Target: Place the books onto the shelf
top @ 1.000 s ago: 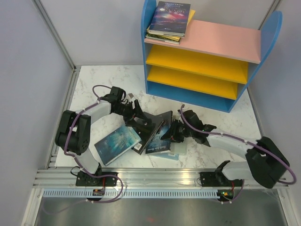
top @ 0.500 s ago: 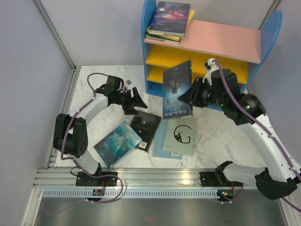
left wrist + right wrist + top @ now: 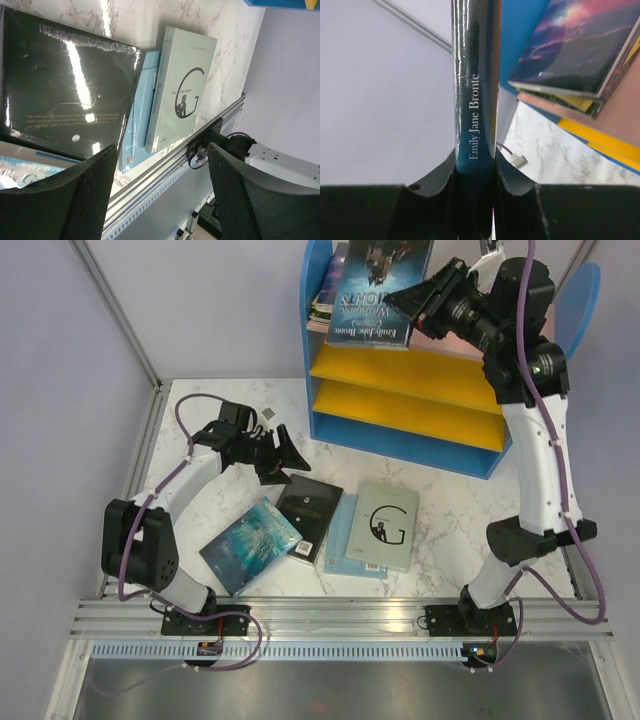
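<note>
right gripper (image 3: pixel 412 298) is pinching a dark blue paperback with "emily jane bronte" on the spine (image 3: pixel 365 280), up over the left end of the pink top board of the blue-sided shelf (image 3: pixel 480 325), right by a small stack of books (image 3: pixel 575 45) lying there. left gripper (image 3: pixel 288 462) hangs wide open near the glossy black paperback (image 3: pixel 310 508) on the white marble table (image 3: pixel 450 510). a teal-blue book (image 3: pixel 250 543) lies beside it, plus a pale grey-green book with a big g (image 3: pixel 388 525) on top of a pale blue book (image 3: pixel 340 532).
</note>
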{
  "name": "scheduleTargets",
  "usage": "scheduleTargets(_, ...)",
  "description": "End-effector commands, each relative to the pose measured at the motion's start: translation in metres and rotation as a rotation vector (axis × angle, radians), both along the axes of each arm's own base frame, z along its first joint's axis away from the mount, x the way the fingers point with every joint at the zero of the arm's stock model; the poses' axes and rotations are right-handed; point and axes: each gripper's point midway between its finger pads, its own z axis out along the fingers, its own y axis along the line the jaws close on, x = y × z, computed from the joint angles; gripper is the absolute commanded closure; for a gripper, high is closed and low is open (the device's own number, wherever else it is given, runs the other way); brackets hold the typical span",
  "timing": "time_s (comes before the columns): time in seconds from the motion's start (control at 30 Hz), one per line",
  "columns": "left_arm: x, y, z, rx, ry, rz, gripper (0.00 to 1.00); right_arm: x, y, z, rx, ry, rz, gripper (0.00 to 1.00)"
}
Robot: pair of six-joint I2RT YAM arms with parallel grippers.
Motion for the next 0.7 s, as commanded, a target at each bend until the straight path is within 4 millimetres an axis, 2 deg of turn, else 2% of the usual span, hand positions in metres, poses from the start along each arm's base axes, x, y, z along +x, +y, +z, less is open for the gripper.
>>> scheduleTargets(0.0,-0.009,0.004,0.008,-0.006,0.0,0.025,0.23,0.024,-0.002,0.076,0.268,-0.212,0.077,1.0)
scheduleTargets(0.03,-0.01,0.004,0.009,-0.005,-0.004,0.027,0.23,0.033,-0.006,0.082,0.304,-0.229,0.081,1.0)
scheduleTargets(0.07,-0.012,0.005,0.007,-0.004,0.003,0.03,0.23,0.059,-0.01,0.075,0.381,-0.18,0.084,1.0)
scheduleTargets(0.1,-0.013,0.005,0.007,-0.003,0.001,0.029,0.23,0.058,-0.014,0.097,0.431,-0.265,0.106,1.0)
scheduleTargets(0.13,-0.014,0.006,0.006,-0.002,0.005,0.031,0.23,0.066,-0.016,0.099,0.474,-0.264,0.117,1.0)
scheduleTargets(0.17,-0.014,0.006,0.007,-0.002,0.001,0.03,0.24,0.091,-0.016,0.085,0.502,-0.236,0.112,1.0)
scheduleTargets(0.2,-0.014,0.006,0.007,-0.003,-0.001,0.03,0.24,0.089,-0.02,0.096,0.547,-0.256,0.126,1.0)
scheduleTargets(0.3,-0.011,0.006,0.01,-0.004,-0.012,0.03,0.24,0.112,-0.016,0.075,0.554,-0.221,0.12,1.0)
scheduleTargets(0.37,-0.008,0.005,0.014,-0.005,-0.023,0.029,0.24,0.119,-0.014,0.064,0.543,-0.198,0.116,1.0)
scheduleTargets(0.5,-0.004,0.003,0.014,-0.008,-0.024,0.026,0.24,0.122,-0.012,0.057,0.528,-0.186,0.125,1.0)
scheduleTargets(0.67,0.002,0.002,0.011,-0.004,-0.017,0.028,0.24,0.113,-0.006,0.053,0.508,-0.156,0.167,1.0)
